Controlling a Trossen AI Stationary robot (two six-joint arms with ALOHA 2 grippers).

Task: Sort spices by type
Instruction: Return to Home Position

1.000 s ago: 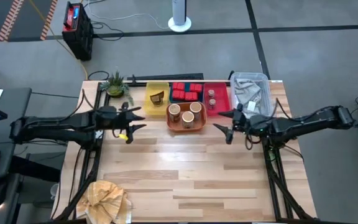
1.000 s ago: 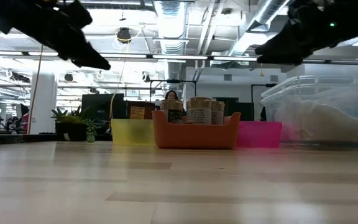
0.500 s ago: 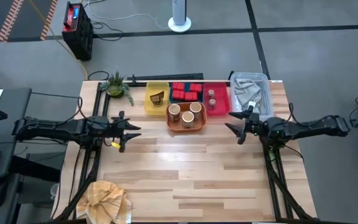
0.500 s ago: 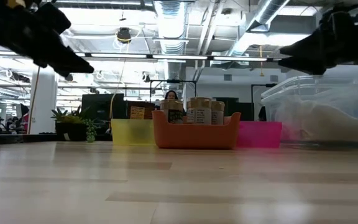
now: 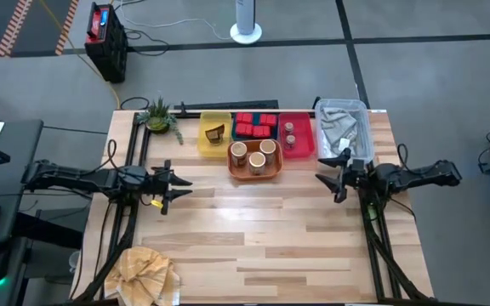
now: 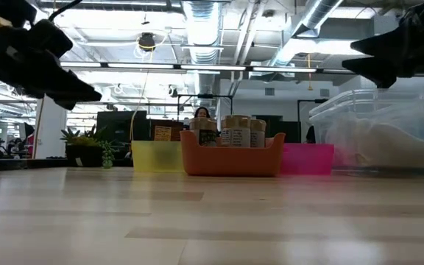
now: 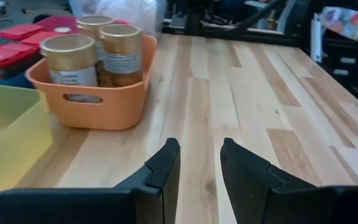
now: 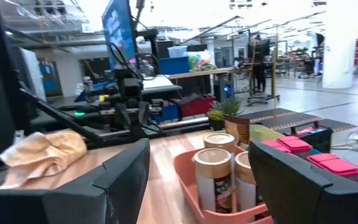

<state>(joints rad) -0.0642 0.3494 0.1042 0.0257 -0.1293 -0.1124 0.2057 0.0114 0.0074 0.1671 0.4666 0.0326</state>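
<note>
The three tan round jars [image 5: 255,156], cardboard-coloured cylinders with pale lids and paper labels too small to read, stand together in the orange plastic tray [image 5: 254,177] at the far middle of the table. Behind it, the red boxy tins [image 5: 255,127] fill the blue tray [image 7: 2,76]. To the right, the tiny grey-brown shakers [image 5: 289,133] stand in the pink-red tray [image 5: 304,127]. To the left, the dark brown piece [image 5: 215,133] lies in the yellow tray [image 5: 204,146]. None of these has shifted over the last second. Both arms have drawn back from the trays toward the table's side edges. The left gripper [image 5: 174,181] now hangs over the left edge, empty, its dark fingers a narrow gap apart. The right gripper [image 5: 330,178] hangs near the right edge, also empty, fingers spread wide. The table [image 5: 262,238] is pale, striped wooden planking. A clear plastic bin [image 5: 360,127] holding grey cloth sits at the far right corner, a small potted plant [image 5: 158,115] at the far left, and a crumpled tan cloth [image 5: 143,272] at the near left corner.
</note>
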